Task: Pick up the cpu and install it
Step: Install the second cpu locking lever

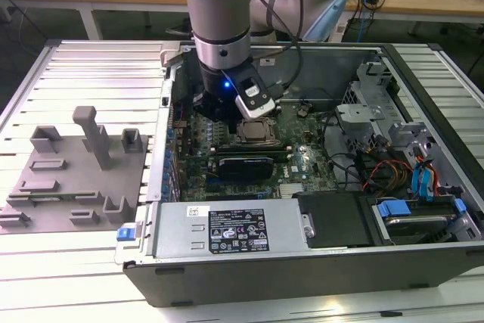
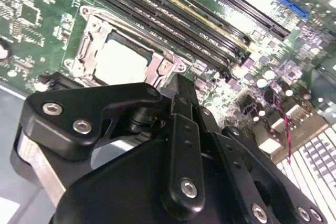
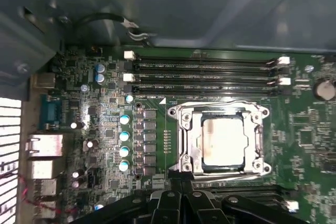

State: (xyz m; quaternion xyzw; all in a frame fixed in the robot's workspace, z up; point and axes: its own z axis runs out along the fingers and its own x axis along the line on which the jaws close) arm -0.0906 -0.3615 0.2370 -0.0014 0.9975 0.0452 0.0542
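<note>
The cpu (image 3: 223, 140) lies flat in the metal-framed socket (image 3: 181, 129) on the green motherboard (image 3: 105, 129), its silvery top facing up. It is also visible in the second wrist view (image 2: 123, 61) and, small, in the exterior view (image 1: 253, 130). My black gripper (image 3: 181, 183) hangs just beside the socket's edge, a little above the board. Its fingers are shut together with nothing between them. In the second wrist view the gripper (image 2: 177, 85) points down next to the socket, apart from the chip. In the exterior view the gripper (image 1: 218, 111) sits to the left of the socket.
Long black memory slots (image 3: 205, 74) run beside the socket. The open computer case (image 1: 302, 262) walls in the board, with a power supply (image 1: 234, 232) along its near edge and drive cages and cables (image 1: 393, 172) on the exterior view's right. A grey fixture plate (image 1: 68, 179) stands outside on the left.
</note>
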